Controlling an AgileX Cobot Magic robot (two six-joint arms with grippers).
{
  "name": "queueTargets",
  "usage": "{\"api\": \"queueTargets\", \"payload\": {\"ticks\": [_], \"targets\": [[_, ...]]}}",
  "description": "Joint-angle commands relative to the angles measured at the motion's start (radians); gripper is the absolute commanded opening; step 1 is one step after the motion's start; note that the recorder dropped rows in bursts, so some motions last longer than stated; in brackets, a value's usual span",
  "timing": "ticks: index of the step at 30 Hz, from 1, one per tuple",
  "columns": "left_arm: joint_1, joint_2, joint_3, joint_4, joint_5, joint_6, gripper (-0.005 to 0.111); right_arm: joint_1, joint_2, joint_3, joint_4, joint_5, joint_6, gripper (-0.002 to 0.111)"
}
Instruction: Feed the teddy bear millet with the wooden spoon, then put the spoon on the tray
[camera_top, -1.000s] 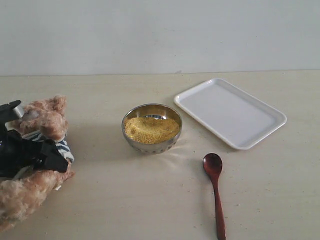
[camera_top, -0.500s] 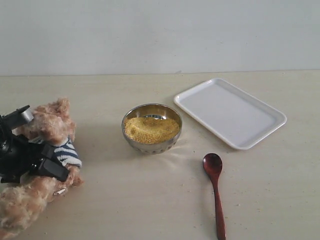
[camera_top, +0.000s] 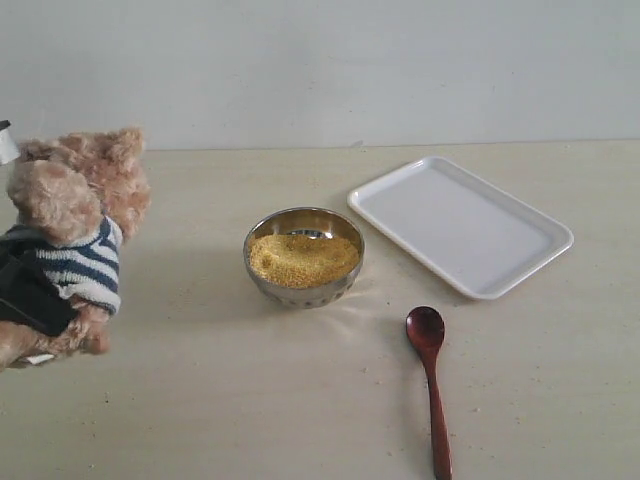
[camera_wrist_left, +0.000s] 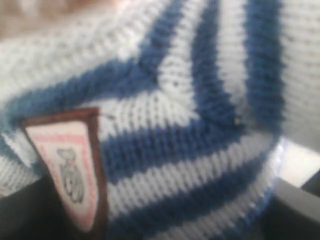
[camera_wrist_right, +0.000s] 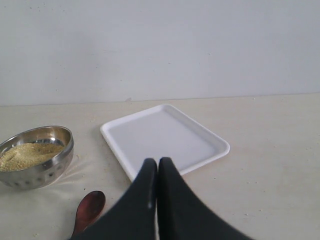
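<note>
At the far left the teddy bear (camera_top: 78, 190) is held upright, its striped shirt (camera_wrist_left: 190, 150) and crest badge (camera_wrist_left: 70, 165) filling the left wrist view. My left gripper (camera_top: 30, 295) is shut on the bear's body, with only dark finger parts showing at the shirt's edges. The millet (camera_top: 302, 258) fills a steel bowl (camera_top: 300, 292) at the table's middle. To the bowl's right, towards the front, the wooden spoon (camera_top: 432, 372) lies flat, untouched. The white tray (camera_top: 460, 225) sits at the back right, bare. My right gripper (camera_wrist_right: 158, 162) is shut and holds nothing, held well above the table, out of the exterior view.
A pale wall runs along the table's back edge. Loose grains dot the tabletop around the spoon and the bowl (camera_wrist_right: 37, 172). The right gripper does not show in the exterior view.
The bear has been raised from a slumped pose at the lower left to upright, facing the bowl. The left gripper rose with it. Bowl, spoon and tray have not moved.
</note>
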Motion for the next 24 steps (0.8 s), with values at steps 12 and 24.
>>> {"api": "queueTargets", "payload": {"ticks": [12,24], "targets": [[-0.248,-0.009,-0.032,0.493,-0.059,-0.185,0.005,0.003,-0.004,0.0,-0.002,-0.005,-0.003,0.0],[-0.39,0.091,-0.032,0.521,-0.136,-0.098,0.005,0.003,-0.004,0.0,-0.002,-0.005,-0.003,0.0]]}}
